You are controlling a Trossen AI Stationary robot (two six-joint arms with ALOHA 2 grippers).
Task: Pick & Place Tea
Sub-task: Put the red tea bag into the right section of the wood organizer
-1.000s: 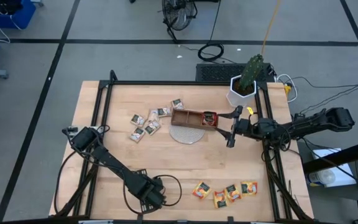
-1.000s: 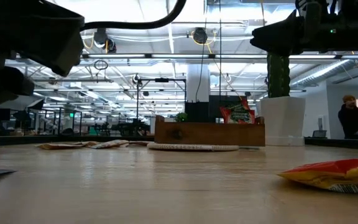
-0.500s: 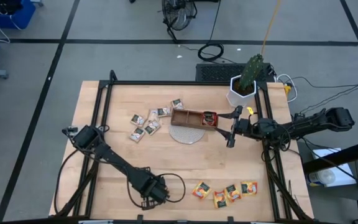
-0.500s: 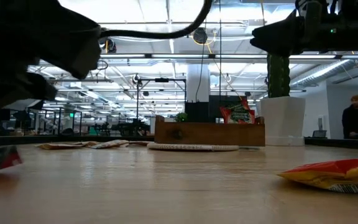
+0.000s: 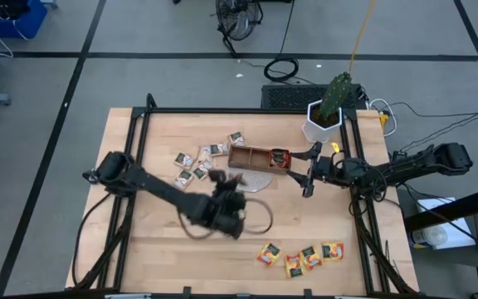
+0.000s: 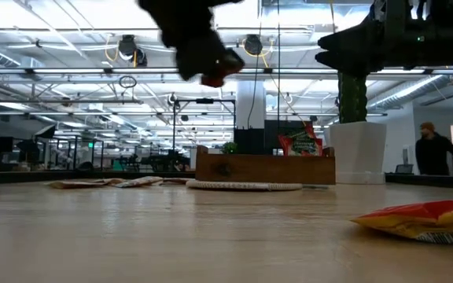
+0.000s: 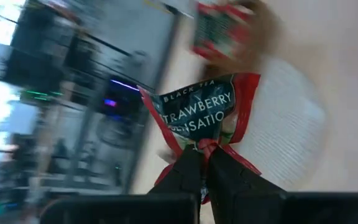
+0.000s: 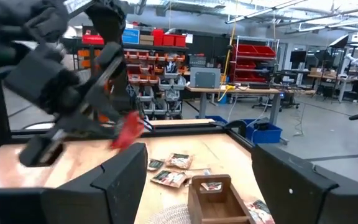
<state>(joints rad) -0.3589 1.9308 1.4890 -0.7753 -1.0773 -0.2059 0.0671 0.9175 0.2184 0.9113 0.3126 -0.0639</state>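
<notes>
Glossy red sachet (image 7: pixel 209 118); matt wooden table (image 5: pixel 164 141)

Wooden tray (image 5: pixel 259 158) at the table's (image 5: pixel 139 249) back centre, one sachet (image 5: pixel 280 156) in its right compartment, round mat (image 5: pixel 251 178) just before it, loose sachets (image 5: pixel 196 164) left of it, sachet row (image 5: pixel 301 254) near the front right, potted cactus (image 5: pixel 329 106) at the back right corner

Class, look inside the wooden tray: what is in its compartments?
The tray holds a red sachet in the compartment nearest the plant pot. The other two compartments look bare from above; anything beneath that sachet is covered.
</notes>
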